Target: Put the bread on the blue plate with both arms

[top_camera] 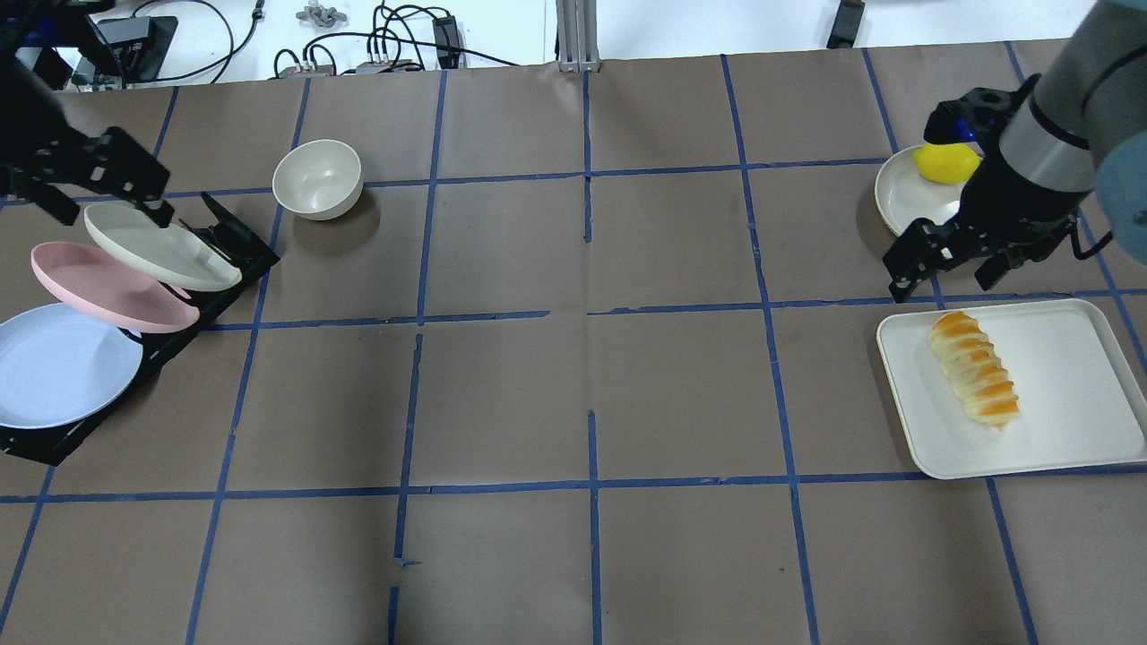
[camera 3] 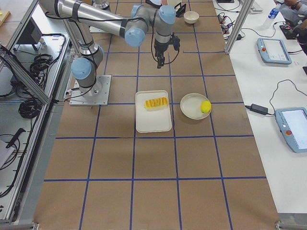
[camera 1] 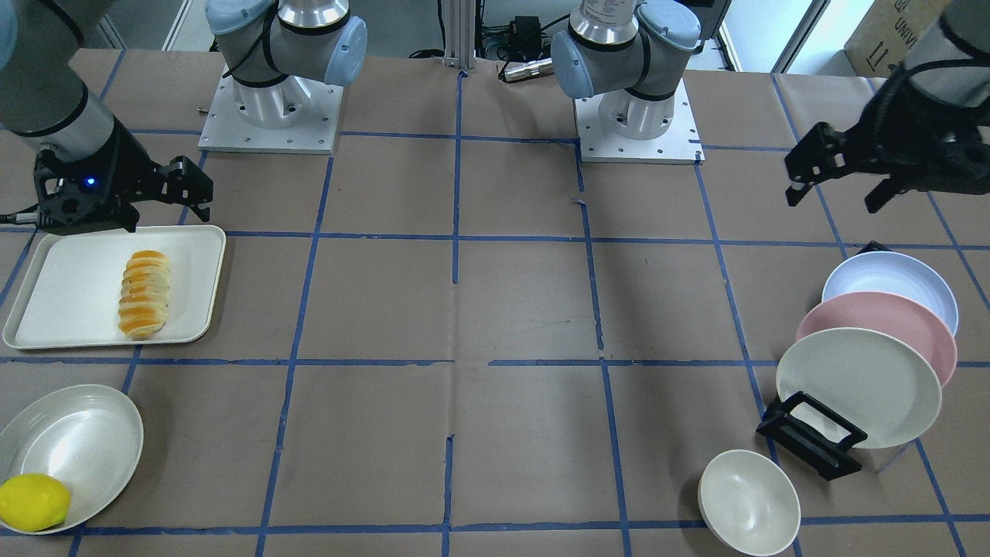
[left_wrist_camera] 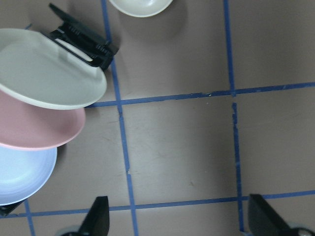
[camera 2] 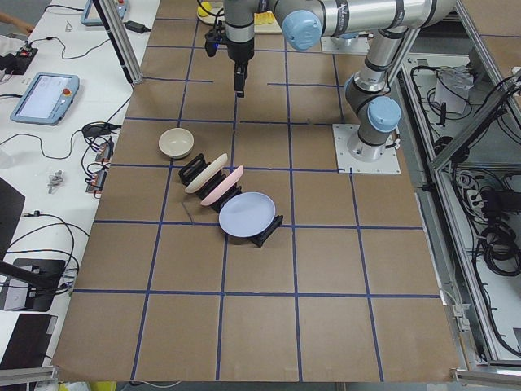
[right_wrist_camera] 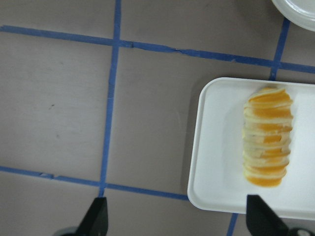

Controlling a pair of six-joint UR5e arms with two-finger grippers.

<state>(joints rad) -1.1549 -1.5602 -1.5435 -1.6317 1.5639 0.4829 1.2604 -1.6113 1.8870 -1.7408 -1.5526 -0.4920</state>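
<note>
The bread point(camera 1: 145, 294), orange and cream striped, lies on a white tray point(camera 1: 69, 309); it also shows in the overhead view point(top_camera: 975, 367) and the right wrist view point(right_wrist_camera: 267, 143). My right gripper point(camera 1: 162, 203) hangs open and empty above the tray's edge nearest the robot base, apart from the bread. The blue plate point(camera 1: 889, 280) leans in a black rack point(camera 1: 808, 437), at the end nearest the robot; it also shows in the overhead view point(top_camera: 58, 376) and the left wrist view point(left_wrist_camera: 19, 177). My left gripper point(camera 1: 834, 197) is open and empty, raised near the rack.
A pink plate point(camera 1: 882, 325) and a cream-white plate point(camera 1: 858, 387) lean in the same rack in front of the blue one. A small cream bowl point(camera 1: 749, 503) stands near the rack. A lemon point(camera 1: 32, 501) lies in a pale bowl point(camera 1: 77, 441) beside the tray.
</note>
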